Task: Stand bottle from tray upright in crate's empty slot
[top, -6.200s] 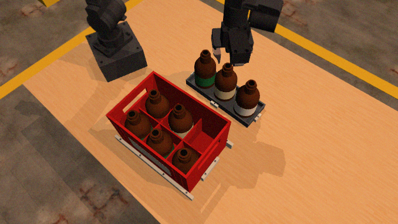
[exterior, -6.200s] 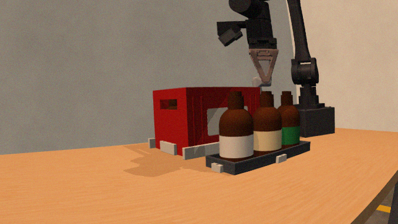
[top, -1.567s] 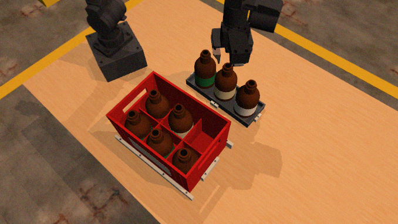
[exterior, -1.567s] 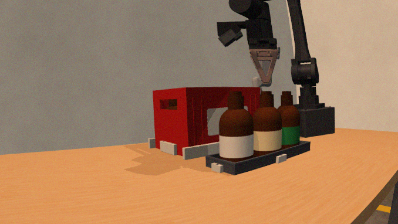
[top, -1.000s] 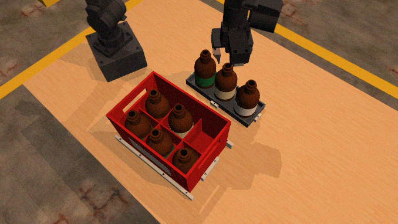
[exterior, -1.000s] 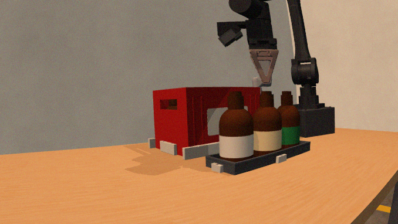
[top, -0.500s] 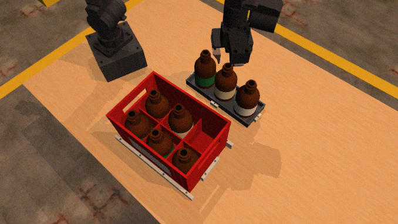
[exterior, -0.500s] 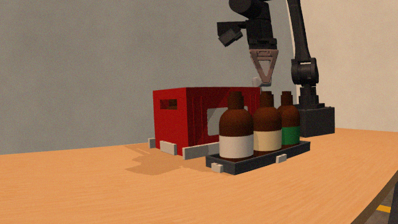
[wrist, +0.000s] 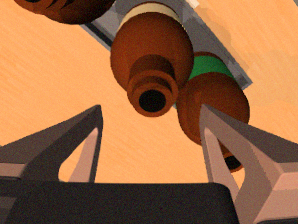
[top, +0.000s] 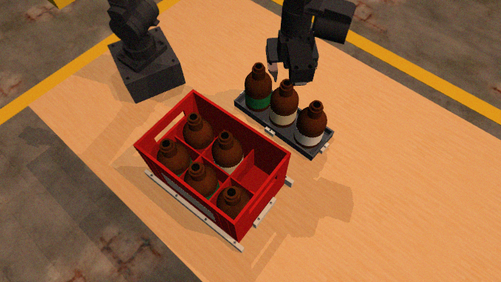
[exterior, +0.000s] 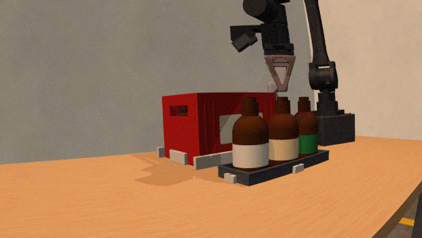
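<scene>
Single dark arm rises from base block [top: 162, 79], elbow high, wrist pointing straight down. Gripper [exterior: 281, 88] vertical, jaws partly open, nothing between them.

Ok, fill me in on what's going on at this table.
One robot arm holds its open gripper just above the middle, cream-labelled bottle of three standing in the grey tray. It holds nothing. The red crate beside it has five bottles, and its empty slot is waiting.
</scene>
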Robot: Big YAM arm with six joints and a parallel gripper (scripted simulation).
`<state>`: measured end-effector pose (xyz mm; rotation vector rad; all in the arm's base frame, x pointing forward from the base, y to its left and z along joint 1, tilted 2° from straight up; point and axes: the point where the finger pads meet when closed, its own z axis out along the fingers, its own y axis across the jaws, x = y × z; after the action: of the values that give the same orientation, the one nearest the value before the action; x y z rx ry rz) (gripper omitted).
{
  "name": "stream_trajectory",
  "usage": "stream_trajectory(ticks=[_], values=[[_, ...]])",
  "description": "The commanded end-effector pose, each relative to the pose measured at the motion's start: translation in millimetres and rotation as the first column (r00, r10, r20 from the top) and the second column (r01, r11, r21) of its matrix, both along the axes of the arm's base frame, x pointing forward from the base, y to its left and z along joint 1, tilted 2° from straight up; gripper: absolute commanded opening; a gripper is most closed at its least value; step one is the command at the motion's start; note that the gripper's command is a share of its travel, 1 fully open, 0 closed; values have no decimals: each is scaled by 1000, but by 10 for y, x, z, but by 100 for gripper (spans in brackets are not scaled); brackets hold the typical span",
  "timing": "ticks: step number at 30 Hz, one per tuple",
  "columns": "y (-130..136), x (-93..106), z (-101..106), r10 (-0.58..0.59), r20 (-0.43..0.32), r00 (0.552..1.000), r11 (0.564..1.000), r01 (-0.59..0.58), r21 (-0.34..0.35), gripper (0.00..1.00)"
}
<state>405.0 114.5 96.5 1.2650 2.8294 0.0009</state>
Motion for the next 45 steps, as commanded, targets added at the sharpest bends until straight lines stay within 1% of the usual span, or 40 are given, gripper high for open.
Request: stream_trajectory(ticks=[1,4,7,9,10,12,14,15,16,17,18,20,22,25,26,27,29,31,32,35,39,42,45], values=[[-67,47,-41,-3,8,1000,1000,3,1,61],[-68,45,-97,-3,2,1000,1000,3,-1,61],[-67,52,-80,-3,14,1000,1000,3,3,61],[-61,79,-110,-3,14,1000,1000,3,2,61],[-66,61,-158,-3,4,1000,1000,3,0,61],[-70,49,-185,-3,3,1000,1000,3,0,61],[-70,49,-185,-3,3,1000,1000,3,0,61],[-66,64,-69,-3,34,999,1000,3,8,61],[-67,62,-107,-3,28,1000,1000,3,6,61],[-55,106,-119,-3,29,1000,1000,3,7,61],[-66,70,-199,-3,12,1000,1000,3,2,61],[-72,48,-271,-3,0,1000,1000,3,-1,61],[-72,49,-287,-3,1,1000,1000,3,-1,61],[-70,61,-245,-3,18,1000,1000,3,4,61],[-57,109,-222,-3,27,1000,1000,3,6,61],[-53,125,-240,-3,25,1000,1000,3,6,61],[-70,62,-329,-3,5,1000,1000,3,0,61],[-70,62,-329,-3,5,1000,1000,3,0,61],[-71,60,-265,-3,20,1000,1000,3,4,61],[-61,99,-274,-3,24,1000,1000,3,5,61],[-75,47,-345,-3,4,1000,1000,3,0,61],[-62,98,-303,-3,19,1000,1000,3,4,61],[-61,99,-279,-3,22,1000,1000,3,5,61]])
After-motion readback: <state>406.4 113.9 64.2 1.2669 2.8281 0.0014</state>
